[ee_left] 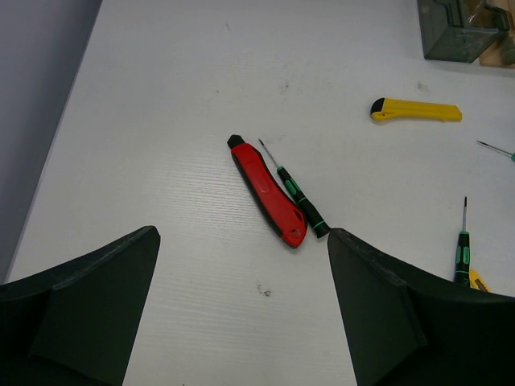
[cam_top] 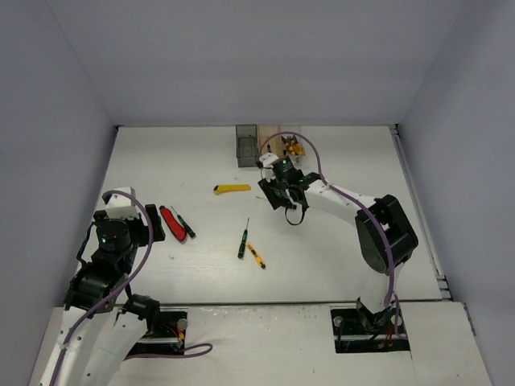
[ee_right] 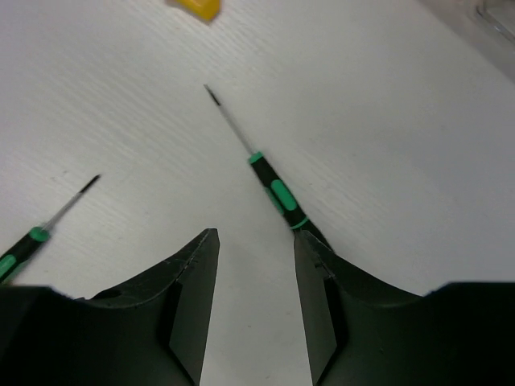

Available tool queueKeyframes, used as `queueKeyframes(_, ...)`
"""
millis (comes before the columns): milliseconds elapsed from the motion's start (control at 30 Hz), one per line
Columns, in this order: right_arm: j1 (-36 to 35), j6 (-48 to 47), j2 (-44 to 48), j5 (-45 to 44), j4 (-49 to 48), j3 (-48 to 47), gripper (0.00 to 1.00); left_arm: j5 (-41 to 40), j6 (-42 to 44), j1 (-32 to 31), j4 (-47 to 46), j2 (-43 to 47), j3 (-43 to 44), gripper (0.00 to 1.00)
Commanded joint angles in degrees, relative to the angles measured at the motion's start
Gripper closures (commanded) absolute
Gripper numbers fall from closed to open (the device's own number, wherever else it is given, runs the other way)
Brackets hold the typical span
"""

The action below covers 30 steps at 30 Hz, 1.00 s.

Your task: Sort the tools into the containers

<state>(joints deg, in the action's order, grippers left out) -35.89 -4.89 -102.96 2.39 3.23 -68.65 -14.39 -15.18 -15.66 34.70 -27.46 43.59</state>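
A red-handled cutter lies beside a black-green screwdriver just ahead of my open, empty left gripper; both show in the top view at the left, the cutter next to the left gripper. A yellow utility knife lies mid-table. My right gripper is open low over the table, and a second black-green screwdriver runs under its right finger. A third black-green screwdriver and a smaller yellow utility knife lie in the middle. Orange-yellow pliers sit in the clear bin.
The smoky grey bin and the orange-tinted bin stand in a row with the clear one at the table's back, just behind the right gripper. Grey walls close in on the left, back and right.
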Motion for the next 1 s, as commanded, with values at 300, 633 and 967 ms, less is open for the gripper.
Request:
queueKeyframes(300,6.11,-8.07,-8.51,9.72,2.14,-6.24,0.6,0.41,0.33,0.37,-1.91,-0.57,1.58,0.18)
queueKeyframes(633,4.52,-5.95,-9.92,9.3,2.13,-6.18,0.91,0.51,0.24,0.37,-1.91,-0.72,1.58,0.18)
queueKeyframes(967,3.6,5.21,0.68,-1.55,2.13,-18.15,1.0,0.5,0.24,0.45,-1.91,-1.61,1.67,0.18)
